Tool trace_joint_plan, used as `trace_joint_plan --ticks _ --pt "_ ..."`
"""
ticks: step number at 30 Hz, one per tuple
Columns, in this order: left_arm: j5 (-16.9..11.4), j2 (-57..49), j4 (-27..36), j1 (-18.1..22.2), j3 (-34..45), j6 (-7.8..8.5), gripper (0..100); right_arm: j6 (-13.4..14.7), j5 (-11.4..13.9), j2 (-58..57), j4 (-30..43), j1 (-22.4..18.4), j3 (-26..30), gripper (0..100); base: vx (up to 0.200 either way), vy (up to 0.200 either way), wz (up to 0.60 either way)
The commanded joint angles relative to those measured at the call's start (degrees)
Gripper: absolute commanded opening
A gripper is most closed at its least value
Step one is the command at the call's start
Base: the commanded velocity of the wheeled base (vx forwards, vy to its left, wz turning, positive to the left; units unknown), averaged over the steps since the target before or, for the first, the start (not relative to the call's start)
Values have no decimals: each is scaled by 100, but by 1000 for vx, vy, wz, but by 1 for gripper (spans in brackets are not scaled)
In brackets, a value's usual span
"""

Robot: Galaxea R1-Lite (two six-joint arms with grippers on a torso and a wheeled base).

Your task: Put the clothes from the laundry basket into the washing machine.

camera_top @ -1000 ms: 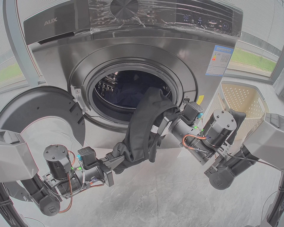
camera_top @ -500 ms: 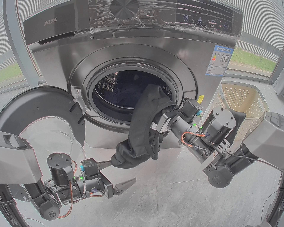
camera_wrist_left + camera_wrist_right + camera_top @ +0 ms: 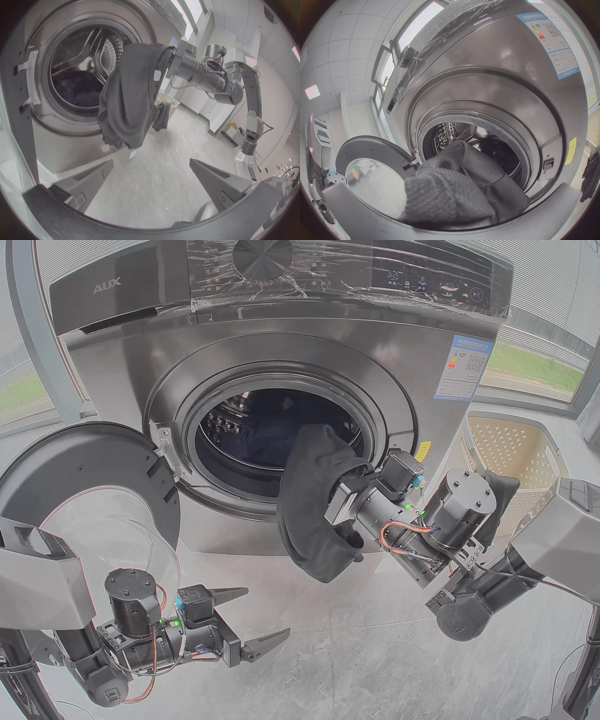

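**Step in hand:** loading one garment into the drum.

**Findings.** The dark grey soft cloth garment (image 3: 309, 509) is draped over the end of the right gripper (image 3: 335, 496), in front of the lower right part of the round drum opening (image 3: 269, 427) of the grey metal front-loading washing machine (image 3: 250, 346). Its upper fold is level with the opening. Its lower fold hangs below the rim, against the front panel. The garment is judged not yet inside. Cloth covers the end of the right gripper, so it cannot be told whether the claw is clamped on the garment or merely carries it.

The left gripper (image 3: 256, 618) is in front of the machine, well apart from the garment, spread wide and holding nothing. The round glass-fronted door (image 3: 81, 471) stands swung open on the robot's left. Dark clothes (image 3: 78, 90) lie in the drum. The beige perforated plastic laundry basket (image 3: 512, 452) stands to the right of the machine, with another dark cloth (image 3: 162, 115) over its rim.

**Recommendation.** Raise the load until the hanging fold clears the lower lip, then drive well into the drum before letting go. A shallow release would likely leave the tail across the door seal. The free left claw could then tuck in any trailing cloth.
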Motion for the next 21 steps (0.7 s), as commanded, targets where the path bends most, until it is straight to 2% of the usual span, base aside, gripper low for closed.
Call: trace_joint_plan --ticks 1,10,18,21 --pt "17 -98 -5 -5 -273 15 100 -1 1 56 -1 144 49 0 0 0 0" --pt "87 386 3 -154 -1583 -65 100 -10 1 337 -1 399 -30 0 0 0 0" --pt "254 878 3 -102 -2207 -82 100 -1 1 293 -36 636 -12 0 0 0 0" --pt "395 1062 3 -31 -2506 -91 100 -1 -8 267 -45 724 32 0 0 0 0"
